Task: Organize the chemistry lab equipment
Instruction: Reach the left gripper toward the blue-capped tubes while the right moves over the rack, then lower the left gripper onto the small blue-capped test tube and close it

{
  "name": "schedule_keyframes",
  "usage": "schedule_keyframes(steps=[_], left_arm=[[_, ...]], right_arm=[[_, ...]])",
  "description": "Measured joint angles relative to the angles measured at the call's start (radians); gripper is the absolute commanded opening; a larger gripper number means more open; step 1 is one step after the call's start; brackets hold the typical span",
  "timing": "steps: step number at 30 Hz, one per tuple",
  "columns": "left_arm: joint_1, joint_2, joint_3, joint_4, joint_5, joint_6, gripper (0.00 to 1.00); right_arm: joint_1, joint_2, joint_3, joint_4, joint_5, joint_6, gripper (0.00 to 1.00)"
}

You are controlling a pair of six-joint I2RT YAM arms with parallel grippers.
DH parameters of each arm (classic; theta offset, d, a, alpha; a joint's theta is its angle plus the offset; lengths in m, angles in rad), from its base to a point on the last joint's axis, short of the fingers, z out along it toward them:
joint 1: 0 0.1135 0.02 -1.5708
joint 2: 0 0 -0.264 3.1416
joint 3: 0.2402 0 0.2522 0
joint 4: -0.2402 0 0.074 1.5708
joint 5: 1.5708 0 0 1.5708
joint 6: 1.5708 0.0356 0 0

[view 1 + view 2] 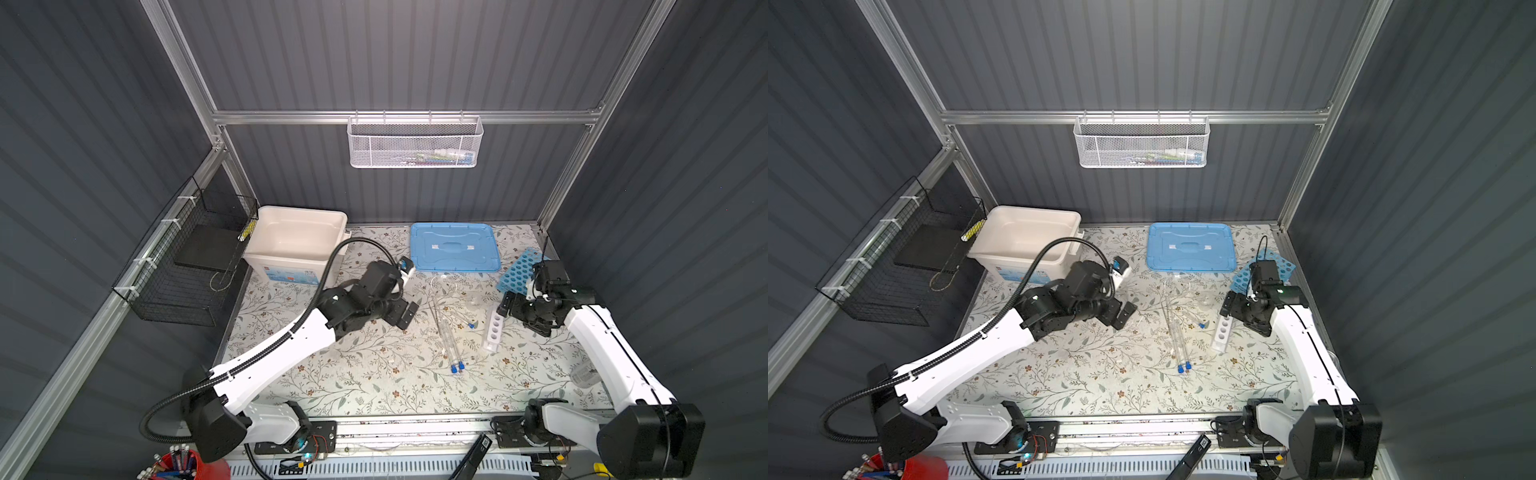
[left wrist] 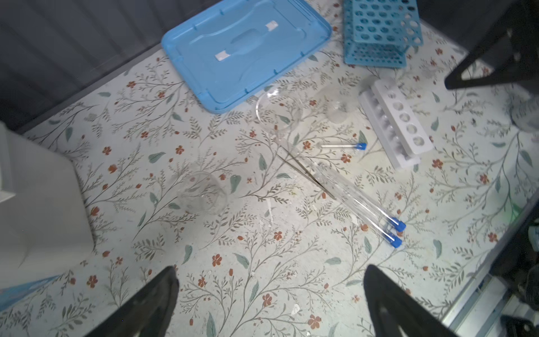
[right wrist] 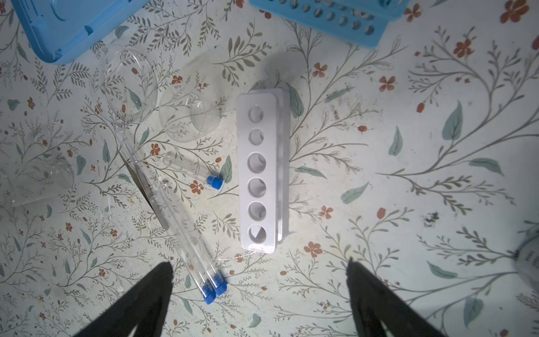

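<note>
Left claw point(image 2: 269, 268) released, empty. Right claw point(image 3: 258, 262) released, empty, over floral-patterned worktop point(image 3: 408, 204), near small white one-row plastic rack point(image 3: 271, 175) beside long clear blue-capped tubes point(image 3: 186, 233).

Blue rack point(image 1: 517, 272): partly hidden behind right arm point(image 1: 598, 336) in both top views; cut off by frame edge in right wrist view. Basket point(image 1: 415, 141) contents: too small to identify.

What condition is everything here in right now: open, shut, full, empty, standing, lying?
White bin: open, empty.
Blue lid: off, lying flat.
Blue rack: no tubes in it.
White rack: upright, all six holes empty.
Two long tubes: capped, lying side by side.
Short tube: capped, lying down.
Left gripper: open, holding nothing.
Right gripper: open, holding nothing.
</note>
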Motion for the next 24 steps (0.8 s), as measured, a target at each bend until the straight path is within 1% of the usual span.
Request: schedule_keyframes(steps=[2, 4, 7, 14, 16, 19, 21, 24], left_arm=[[-0.047, 0.045, 0.007, -0.001, -0.015, 0.036, 1.0], [-0.074, 0.093, 0.019, 0.002, -0.021, 0.07, 1.0], [-0.086, 0.163, 0.056, 0.0, -0.031, 0.121, 1.0], [-0.142, 0.373, 0.241, 0.004, -0.045, 0.301, 1.0], [-0.158, 0.414, 0.257, 0.019, -0.034, 0.361, 1.0], [-0.172, 0.472, 0.274, 0.02, -0.011, 0.454, 0.97], [-0.173, 0.503, 0.291, 0.019, -0.001, 0.511, 0.93], [-0.171, 0.537, 0.314, 0.02, 0.008, 0.583, 0.93]], right_arm=[[-0.006, -0.02, 0.0, -0.004, -0.009, -0.008, 0.97], [-0.009, -0.047, 0.0, -0.006, -0.014, -0.014, 0.98], [-0.01, -0.092, 0.0, -0.011, -0.02, -0.024, 0.99], [-0.014, -0.137, -0.038, -0.011, -0.037, -0.035, 0.99], [-0.021, -0.138, -0.05, -0.011, -0.037, -0.036, 0.99], [-0.031, -0.145, -0.054, -0.015, -0.044, -0.036, 0.99], [-0.036, -0.157, -0.054, -0.015, -0.048, -0.035, 0.99], [-0.043, -0.167, -0.054, -0.015, -0.06, -0.032, 0.99]])
